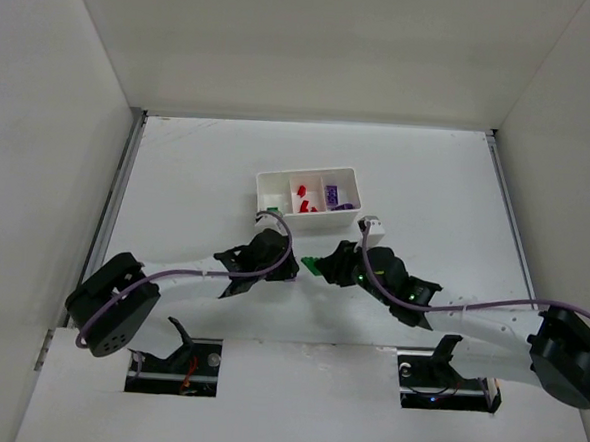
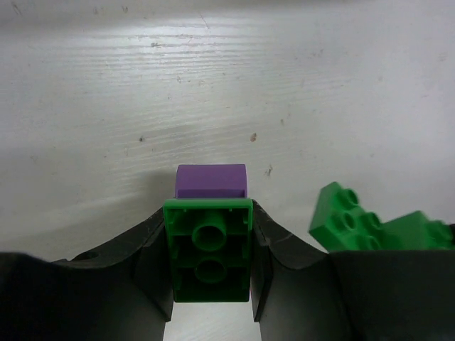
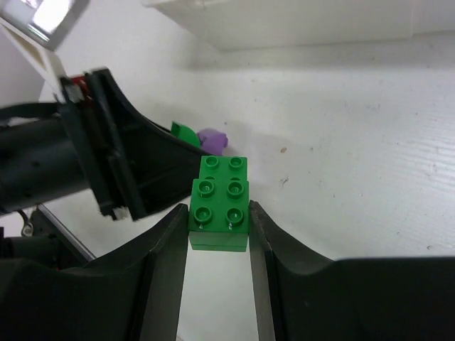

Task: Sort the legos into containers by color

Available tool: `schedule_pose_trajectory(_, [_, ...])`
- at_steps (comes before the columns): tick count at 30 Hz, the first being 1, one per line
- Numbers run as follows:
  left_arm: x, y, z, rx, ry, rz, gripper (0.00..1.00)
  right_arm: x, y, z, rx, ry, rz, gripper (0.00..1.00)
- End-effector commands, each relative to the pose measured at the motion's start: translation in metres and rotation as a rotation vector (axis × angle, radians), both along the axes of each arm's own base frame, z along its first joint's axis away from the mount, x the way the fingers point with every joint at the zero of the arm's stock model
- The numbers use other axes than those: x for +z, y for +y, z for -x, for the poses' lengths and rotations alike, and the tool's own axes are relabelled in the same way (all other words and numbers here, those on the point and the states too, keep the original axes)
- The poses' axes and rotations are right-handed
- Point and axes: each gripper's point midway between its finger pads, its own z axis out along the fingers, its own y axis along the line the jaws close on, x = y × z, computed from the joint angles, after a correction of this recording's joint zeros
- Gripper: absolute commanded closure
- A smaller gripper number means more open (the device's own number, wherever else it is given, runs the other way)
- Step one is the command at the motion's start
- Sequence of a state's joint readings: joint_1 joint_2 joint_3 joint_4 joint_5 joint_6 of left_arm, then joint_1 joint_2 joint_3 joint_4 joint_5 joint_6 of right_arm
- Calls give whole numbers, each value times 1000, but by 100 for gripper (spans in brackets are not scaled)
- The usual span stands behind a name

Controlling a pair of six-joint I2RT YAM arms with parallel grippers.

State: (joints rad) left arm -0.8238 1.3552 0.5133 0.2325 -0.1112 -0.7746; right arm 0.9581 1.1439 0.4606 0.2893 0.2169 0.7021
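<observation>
- Just near of the white tray [image 1: 308, 171], the left gripper [image 2: 210, 249] clamps a green-purple stack [image 2: 211, 213]; the right gripper [image 3: 218, 238] clamps a green brick [image 3: 219, 206].
- Next probably: pull the stack apart, then bin by colour.

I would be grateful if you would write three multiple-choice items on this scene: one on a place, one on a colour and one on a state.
1. In the white tray, which compartment holds the red bricks?
A) left B) middle C) right

2. The left claw holds a green brick. What colour is the brick against its far end?
A) purple B) red C) yellow

3. The right claw is:
A) open and empty B) shut on a red brick C) shut on a stud-up green brick

Key:
1 B, the top view shows red only in the middle square.
2 A, the left wrist view shows a purple brick against it.
3 C, the right wrist view shows it clamping that brick's sides.
</observation>
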Motion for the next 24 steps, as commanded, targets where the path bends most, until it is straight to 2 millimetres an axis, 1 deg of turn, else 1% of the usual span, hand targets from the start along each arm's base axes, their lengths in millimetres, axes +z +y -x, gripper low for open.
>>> schedule_pose_trajectory(1, [4, 13, -12, 18, -70, -177, 64, 19, 0, -5, -22, -57, -30, 70])
schedule_pose_trajectory(3, [1, 18, -13, 34, -74, -212, 55, 16, 0, -5, -22, -53, -24, 70])
schedule_pose_trajectory(5, [3, 18, -12, 43, -79, -197, 48, 12, -1, -4, -23, -47, -15, 70])
schedule_pose_trajectory(10, [18, 18, -13, 58, -100, -136, 34, 11, -3, -6, -35, -48, -10, 70])
schedule_pose_trajectory(13, [33, 16, -11, 64, -113, -81, 33, 15, -3, -6, -36, -54, -22, 70])
schedule_pose_trajectory(17, [65, 10, -8, 103, -135, 67, 36, 23, 1, -5, -28, -58, -54, 71])
schedule_pose_trajectory(19, [80, 9, -7, 143, -130, 152, 37, 33, 5, -5, -18, -64, -83, 71])
schedule_pose_trajectory(21, [90, 7, -6, 181, -111, 237, 37, 48, 10, -5, -7, -81, -118, 71])
schedule_pose_trajectory(24, [94, 6, -5, 235, -43, 349, 38, 63, 11, -9, -8, -119, -135, 71])
